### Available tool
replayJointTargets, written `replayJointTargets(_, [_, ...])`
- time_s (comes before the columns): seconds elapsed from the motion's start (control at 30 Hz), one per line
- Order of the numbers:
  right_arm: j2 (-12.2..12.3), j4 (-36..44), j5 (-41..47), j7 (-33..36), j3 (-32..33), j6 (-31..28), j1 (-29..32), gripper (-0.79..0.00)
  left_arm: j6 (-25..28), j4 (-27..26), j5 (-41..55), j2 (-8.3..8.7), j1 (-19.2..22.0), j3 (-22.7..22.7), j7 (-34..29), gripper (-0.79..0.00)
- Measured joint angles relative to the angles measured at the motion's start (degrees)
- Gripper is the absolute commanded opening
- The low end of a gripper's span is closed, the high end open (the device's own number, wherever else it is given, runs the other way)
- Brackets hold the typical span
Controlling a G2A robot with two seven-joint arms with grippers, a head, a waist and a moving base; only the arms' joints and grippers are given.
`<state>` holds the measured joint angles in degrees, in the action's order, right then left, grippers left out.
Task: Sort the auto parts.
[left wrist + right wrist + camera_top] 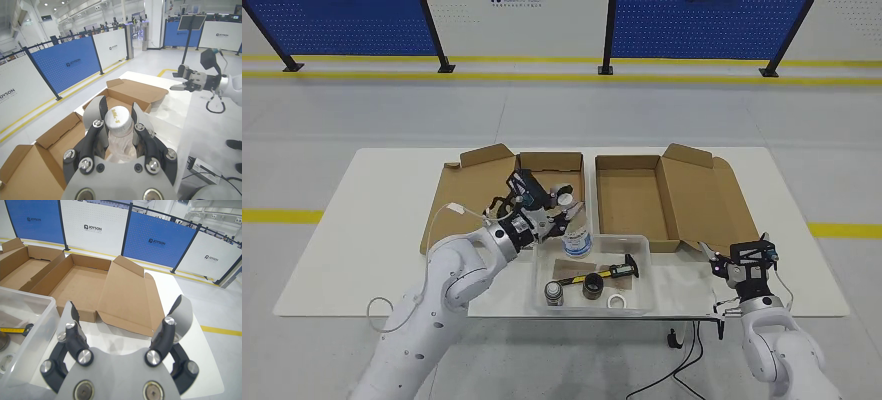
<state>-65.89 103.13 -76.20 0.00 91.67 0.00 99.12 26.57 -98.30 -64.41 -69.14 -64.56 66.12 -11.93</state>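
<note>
Your left jaws grip a white-capped plastic bottle (118, 121) by its neck at the clear bin's (649, 275) far edge; your right jaws gape empty over the table's (802, 270) right side.

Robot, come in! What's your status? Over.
Left claw shut on plastic bottle, at the cap. Right claw open, over the table by the right cardboard box. Nothing seen blocking the bottle.
</note>
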Motion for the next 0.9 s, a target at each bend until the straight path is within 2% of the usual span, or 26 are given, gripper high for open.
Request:
replayJointTargets(0.1, [0.0, 0.0, 0.0, 0.0, 0.0, 0.0, 0.0, 0.000, -2.2, 4.5, -2.9, -0.61, 5.1, -1.4, 1.8, -0.785])
replayJointTargets(0.2, [0.0, 0.0, 0.0, 0.0, 0.0, 0.0, 0.0, 0.000, -6.6, 10.9, -7.5, -1.51, 9.8, -3.8, 4.7, -0.785])
replayJointTargets(0.33, [0.0, 0.0, 0.0, 0.0, 0.0, 0.0, 0.0, 0.000, -15.7, 20.9, -12.4, -3.14, 14.7, -8.0, 9.7, -0.785])
replayJointTargets(0.47, [0.0, 0.0, 0.0, 0.0, 0.0, 0.0, 0.0, 0.000, -26.6, 30.5, -19.8, -4.95, 17.9, -12.0, 14.4, -0.785])
replayJointTargets(0.53, [0.0, 0.0, 0.0, 0.0, 0.0, 0.0, 0.0, 0.000, -30.9, 35.3, -20.0, -6.18, 19.3, -13.9, 15.7, -0.785])
replayJointTargets(0.73, [0.0, 0.0, 0.0, 0.0, 0.0, 0.0, 0.0, 0.000, -34.8, 47.1, -17.1, -9.25, 23.3, -17.5, 20.9, -0.785])
replayJointTargets(0.9, [0.0, 0.0, 0.0, 0.0, 0.0, 0.0, 0.0, 0.000, -33.6, 55.1, -14.6, -11.46, 25.4, -19.5, 24.0, -0.785])
